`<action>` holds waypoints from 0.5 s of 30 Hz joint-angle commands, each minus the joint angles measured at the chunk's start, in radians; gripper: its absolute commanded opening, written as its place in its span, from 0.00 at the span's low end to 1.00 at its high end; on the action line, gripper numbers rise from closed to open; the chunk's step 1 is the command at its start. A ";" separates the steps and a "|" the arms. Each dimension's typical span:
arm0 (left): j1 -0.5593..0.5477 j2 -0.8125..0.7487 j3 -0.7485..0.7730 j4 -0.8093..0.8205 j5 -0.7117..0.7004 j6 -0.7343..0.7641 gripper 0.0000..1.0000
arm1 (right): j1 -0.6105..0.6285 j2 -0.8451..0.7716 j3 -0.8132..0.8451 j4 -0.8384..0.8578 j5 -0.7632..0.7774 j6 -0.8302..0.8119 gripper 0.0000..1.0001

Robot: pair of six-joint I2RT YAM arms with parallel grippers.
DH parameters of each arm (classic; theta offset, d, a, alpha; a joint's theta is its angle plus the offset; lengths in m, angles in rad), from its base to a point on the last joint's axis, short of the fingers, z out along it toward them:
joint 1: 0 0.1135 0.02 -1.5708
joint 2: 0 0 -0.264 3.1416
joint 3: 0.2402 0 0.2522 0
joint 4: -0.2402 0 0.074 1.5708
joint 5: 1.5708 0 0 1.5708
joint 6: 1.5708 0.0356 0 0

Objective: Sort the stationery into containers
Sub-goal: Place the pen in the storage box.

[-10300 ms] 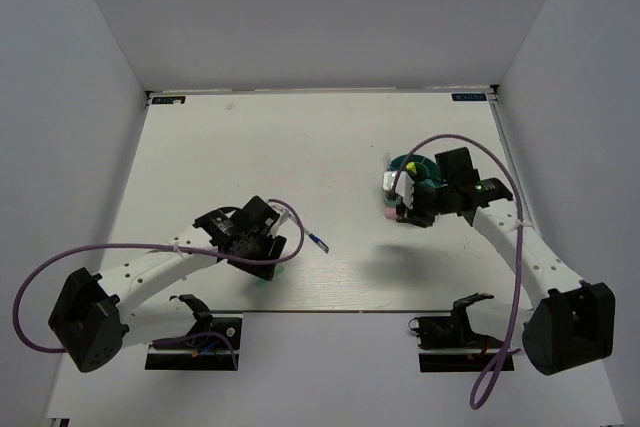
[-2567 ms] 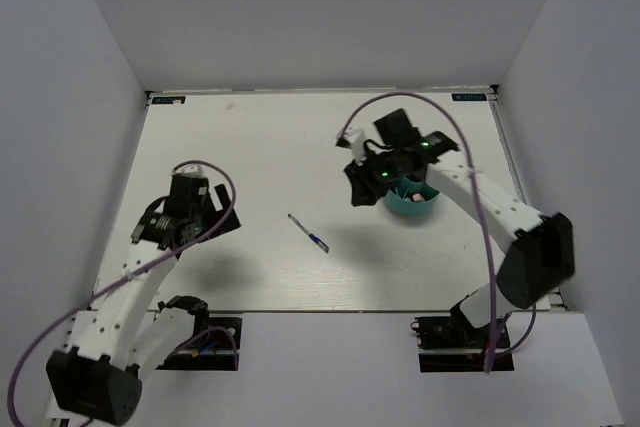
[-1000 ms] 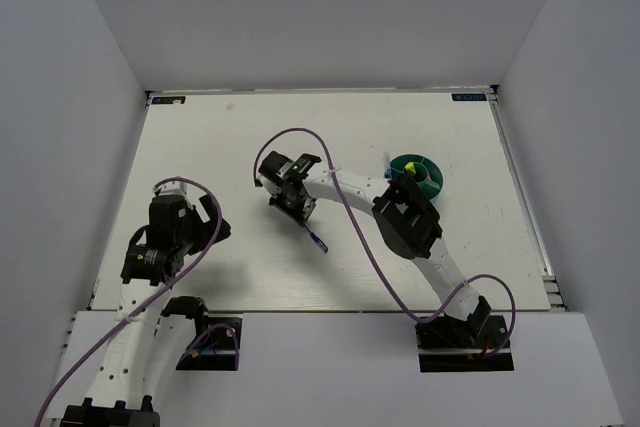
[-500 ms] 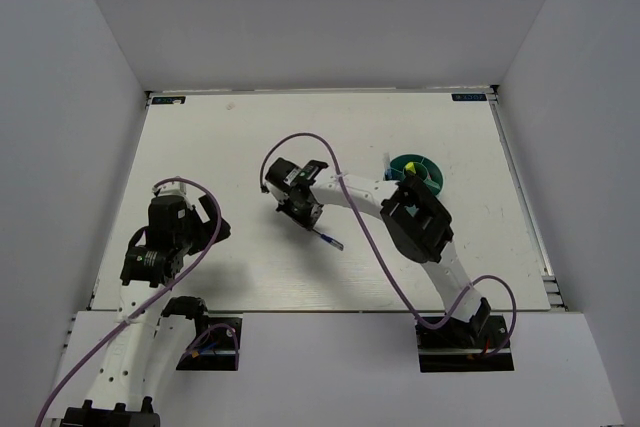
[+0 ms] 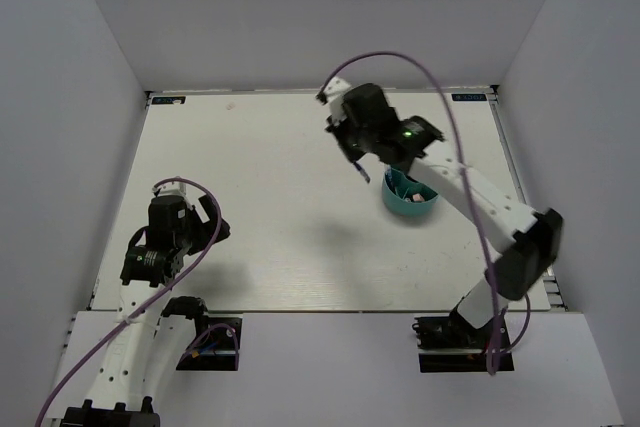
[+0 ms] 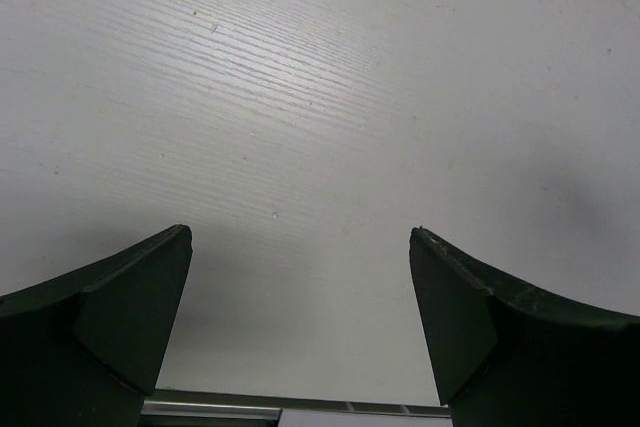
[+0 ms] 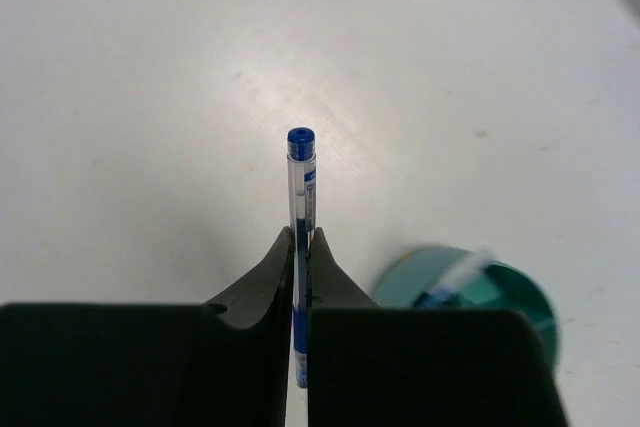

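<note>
My right gripper [image 7: 302, 237] is shut on a thin blue pen [image 7: 301, 172], which sticks out past the fingertips and hangs above the table. In the top view that gripper [image 5: 354, 155] and the pen [image 5: 360, 171] are raised just left of and behind the round teal tub [image 5: 412, 209]. The tub [image 7: 440, 282] looks blurred at the lower right of the right wrist view, with a pen and a pink piece inside. My left gripper [image 6: 300, 232] is open over bare table at the near left [image 5: 210, 229], with nothing between its fingers.
A purple cable [image 5: 400, 57] arcs high over the right arm, and another [image 5: 190, 187] loops over the left wrist. White walls close the table on three sides. The table's near edge [image 6: 300, 407] lies right below the left fingers.
The right gripper closed on the blue pen lying mid-table, lifted it and swung back and right to beside the tub. The left arm has risen and moved left.
</note>
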 commanded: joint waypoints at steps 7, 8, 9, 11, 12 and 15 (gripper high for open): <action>0.003 0.013 -0.003 0.019 -0.011 0.009 1.00 | -0.189 -0.264 -0.227 0.351 0.180 -0.009 0.00; 0.003 0.015 -0.004 0.018 -0.011 0.011 1.00 | -0.214 -0.261 -0.226 0.369 0.180 -0.011 0.00; 0.005 0.024 -0.004 0.018 -0.009 0.011 1.00 | -0.241 -0.255 -0.230 0.415 0.176 -0.014 0.00; 0.000 0.027 -0.003 0.018 -0.011 0.011 1.00 | -0.269 -0.240 -0.263 0.464 0.145 -0.021 0.00; 0.005 0.029 -0.004 0.016 -0.012 0.012 1.00 | -0.286 -0.237 -0.282 0.478 0.139 -0.025 0.00; 0.003 0.035 -0.004 0.015 -0.018 0.012 1.00 | -0.329 -0.217 -0.356 0.576 0.098 -0.026 0.00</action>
